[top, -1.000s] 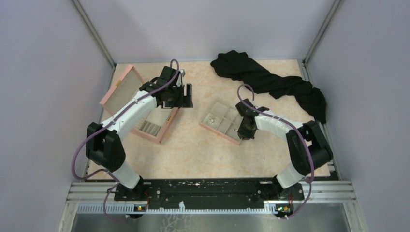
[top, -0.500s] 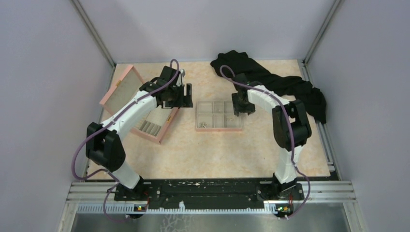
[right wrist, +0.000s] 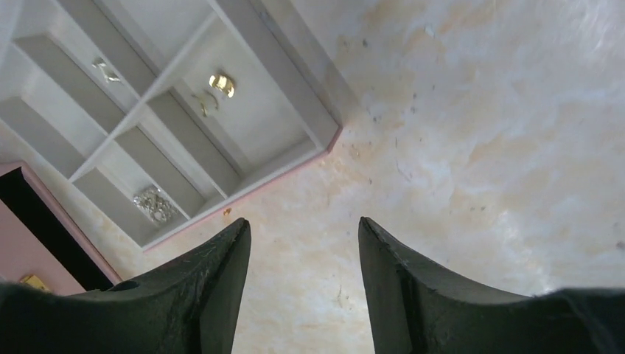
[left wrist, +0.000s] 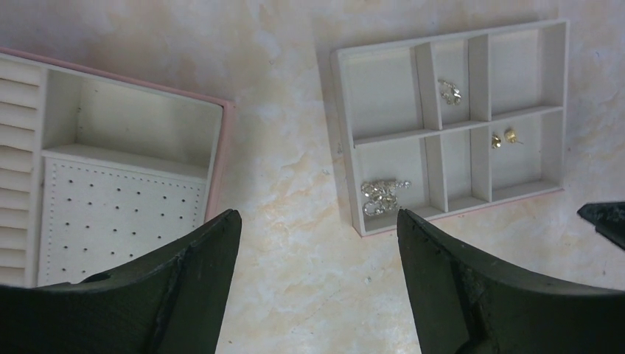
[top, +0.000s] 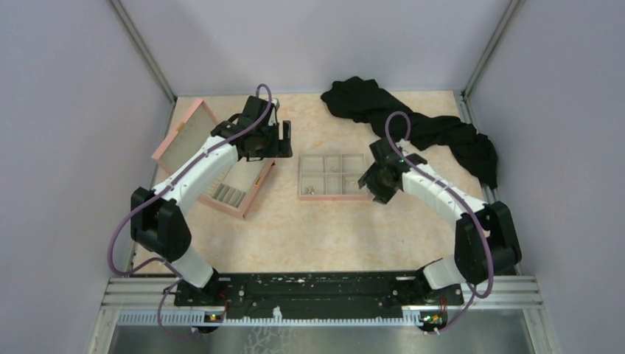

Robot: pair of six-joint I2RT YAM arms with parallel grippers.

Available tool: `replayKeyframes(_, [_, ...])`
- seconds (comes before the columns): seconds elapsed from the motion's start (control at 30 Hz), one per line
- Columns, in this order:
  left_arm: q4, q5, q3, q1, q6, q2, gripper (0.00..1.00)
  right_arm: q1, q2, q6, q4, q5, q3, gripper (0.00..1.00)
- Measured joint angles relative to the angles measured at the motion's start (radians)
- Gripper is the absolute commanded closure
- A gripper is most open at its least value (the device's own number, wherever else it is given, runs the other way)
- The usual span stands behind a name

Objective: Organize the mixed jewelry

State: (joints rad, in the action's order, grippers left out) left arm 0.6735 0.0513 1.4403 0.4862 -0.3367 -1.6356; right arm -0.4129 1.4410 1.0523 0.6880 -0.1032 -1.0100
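The mixed jewelry lies in a beige compartment tray at mid-table. In the left wrist view the tray holds a silvery tangle, a small silver piece and gold studs, each in its own cell. The right wrist view shows the same tangle and a gold piece. My left gripper hangs open over bare table between the pink box and the tray. My right gripper is open and empty, off the tray's right front corner.
The open pink box with its raised lid sits left of the tray. A black cloth is heaped along the back right. Walls close in the table on three sides.
The tray went from tilted to square with the table. My right gripper let go of it, opened and swung round to its right side. The left gripper shifted slightly.
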Motion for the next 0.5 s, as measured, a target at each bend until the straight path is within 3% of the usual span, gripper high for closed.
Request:
replayKeyframes(0.23, [-0.021, 0.101, 0.006, -0.003, 0.044, 0.012, 0.13, -0.060, 0.033, 0.214, -0.042, 0.024, 0.045, 0.43])
replayKeyframes(0.5, [-0.031, 0.205, -0.009, -0.049, 0.062, 0.136, 0.12, -0.061, 0.142, 0.293, -0.104, 0.035, 0.045, 0.52])
